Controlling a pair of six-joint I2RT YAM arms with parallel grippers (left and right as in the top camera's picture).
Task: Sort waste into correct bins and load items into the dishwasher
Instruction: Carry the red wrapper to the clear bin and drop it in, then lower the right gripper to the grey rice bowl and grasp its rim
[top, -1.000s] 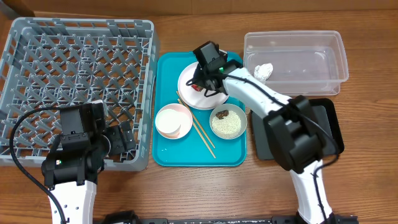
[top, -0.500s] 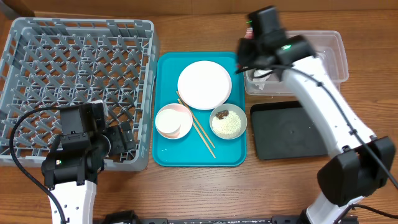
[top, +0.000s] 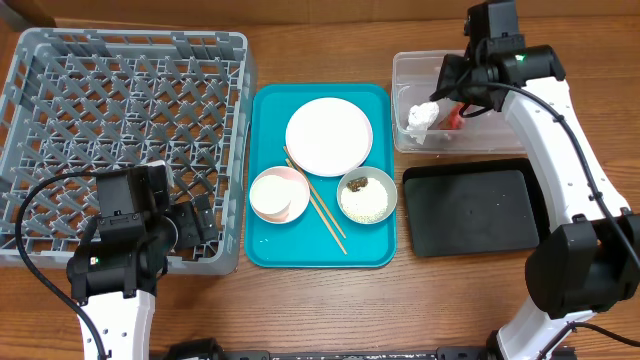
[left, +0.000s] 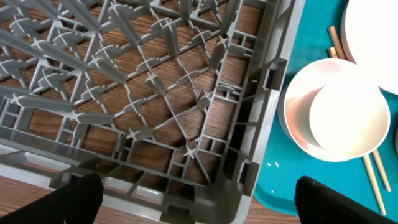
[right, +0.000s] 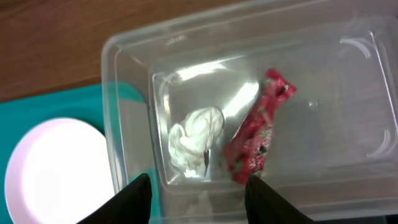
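Note:
My right gripper (top: 452, 98) hangs open over the left part of the clear tub (top: 510, 95). The red wrapper (right: 258, 134) is inside the tub, free of my fingers (right: 267, 199), beside the crumpled white tissue (right: 196, 140). On the teal tray (top: 300, 252) are the white plate (top: 329, 136), the pink bowl (top: 279, 194) with a white cup in it, the chopsticks (top: 322, 208) and the grey-green bowl (top: 366, 197) of rice with a brown scrap. My left gripper (left: 199, 202) is wide open and holds nothing, above the near right corner of the grey dish rack (left: 155, 106).
The shallow black tray (top: 470, 210) lies in front of the clear tub, right of the teal tray. The dish rack (top: 120, 130) fills the table's left side, its right wall close to the teal tray's edge.
My right arm swung from the white plate across to the clear tub, carrying the red wrapper. Its jaws have opened and the wrapper is now in the tub. The left arm stayed still.

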